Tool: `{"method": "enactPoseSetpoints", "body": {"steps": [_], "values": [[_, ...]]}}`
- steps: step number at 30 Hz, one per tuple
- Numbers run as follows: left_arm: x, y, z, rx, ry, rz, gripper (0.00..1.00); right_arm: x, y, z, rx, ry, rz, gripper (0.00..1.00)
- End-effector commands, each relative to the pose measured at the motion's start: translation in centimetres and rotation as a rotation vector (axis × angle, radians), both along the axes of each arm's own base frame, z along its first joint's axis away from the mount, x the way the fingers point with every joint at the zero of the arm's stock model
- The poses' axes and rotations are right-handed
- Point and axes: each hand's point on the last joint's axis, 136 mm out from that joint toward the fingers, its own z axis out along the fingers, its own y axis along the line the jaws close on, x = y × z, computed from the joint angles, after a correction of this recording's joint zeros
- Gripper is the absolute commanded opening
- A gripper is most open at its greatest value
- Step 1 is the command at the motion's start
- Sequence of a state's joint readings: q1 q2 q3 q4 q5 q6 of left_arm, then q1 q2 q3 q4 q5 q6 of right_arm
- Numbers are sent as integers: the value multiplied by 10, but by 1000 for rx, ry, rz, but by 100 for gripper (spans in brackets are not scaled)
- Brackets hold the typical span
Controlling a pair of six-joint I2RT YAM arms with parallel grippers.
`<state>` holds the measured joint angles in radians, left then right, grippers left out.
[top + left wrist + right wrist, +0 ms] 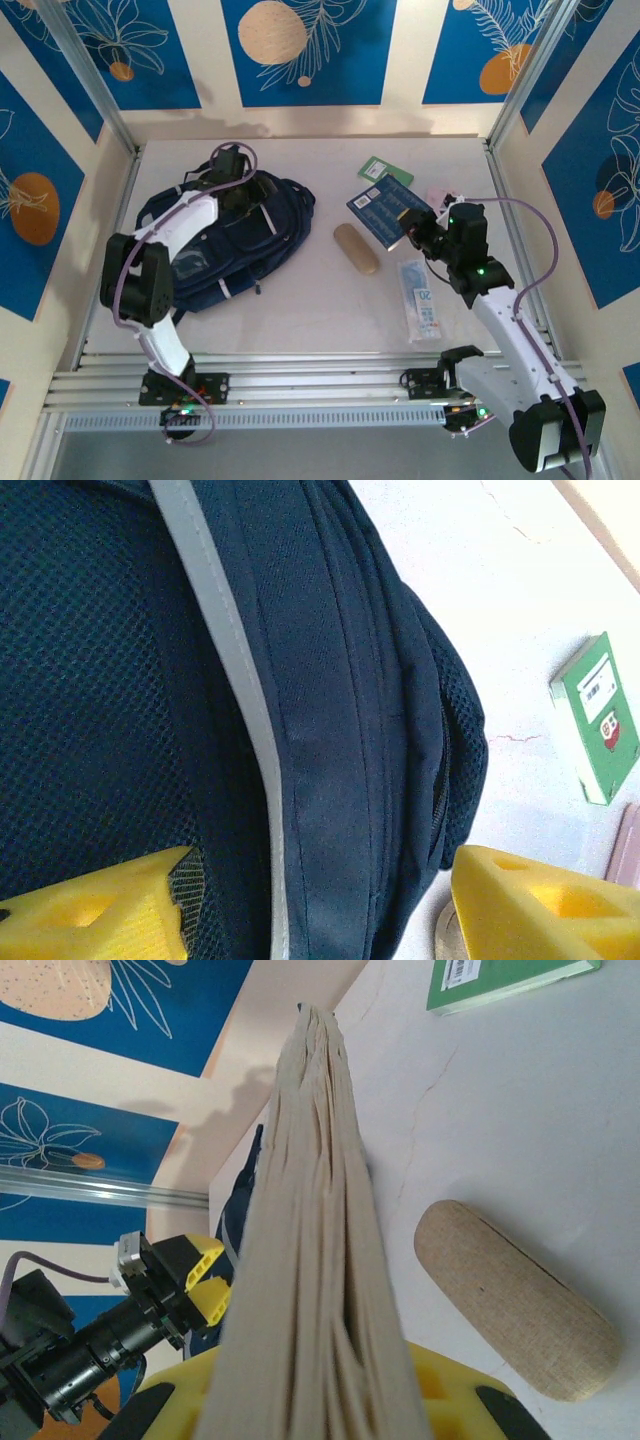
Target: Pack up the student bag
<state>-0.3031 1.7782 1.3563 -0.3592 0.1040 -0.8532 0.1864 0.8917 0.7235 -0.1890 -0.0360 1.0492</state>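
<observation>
Navy student bag lies on the table, with the left gripper spread wide over its striped edge. The right gripper clamps a blue book.

1. The left arm is bending at its elbow and reaching forward.
2. The left end effector is pointing down, with its yellow fingers standing wide apart.
3. The right arm is reaching forward and inward.
4. The right end effector is squeezing a book between its fingers.
</observation>
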Motion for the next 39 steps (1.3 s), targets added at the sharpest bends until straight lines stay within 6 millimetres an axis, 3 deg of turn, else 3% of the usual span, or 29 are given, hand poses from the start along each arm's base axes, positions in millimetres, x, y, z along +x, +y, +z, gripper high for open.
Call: {"method": "enactPoseSetpoints", "body": {"steps": [1,8,13,15,17,19,23,26,28,32,39], "values": [[10,0,3,28,-13,-28,64,-3,1,15,3,-51,32,0],[29,-12,-13,12,22,-56,54,0,-5,7,26,-21,19,0],[38,-18,-25,12,53,-71,48,1,-11,14,70,-19,14,0],[41,-22,-26,4,53,-89,35,1,-12,18,67,-26,15,0],[45,-29,-23,-11,42,-130,11,1,-12,20,66,-28,16,0],[47,-42,-15,-37,26,-200,0,0,-10,24,57,-39,30,0],[44,-72,18,16,-27,-357,0,-2,-10,25,-6,-24,34,0],[30,-98,64,91,-109,-504,0,-3,-7,21,-51,0,52,0],[16,-104,93,148,-179,-560,0,-3,-3,18,-76,19,75,0],[-12,-104,140,109,-275,-638,0,-5,7,22,-108,7,115,0],[-65,-77,204,159,-446,-705,0,-23,32,60,-237,-122,217,0]]}}
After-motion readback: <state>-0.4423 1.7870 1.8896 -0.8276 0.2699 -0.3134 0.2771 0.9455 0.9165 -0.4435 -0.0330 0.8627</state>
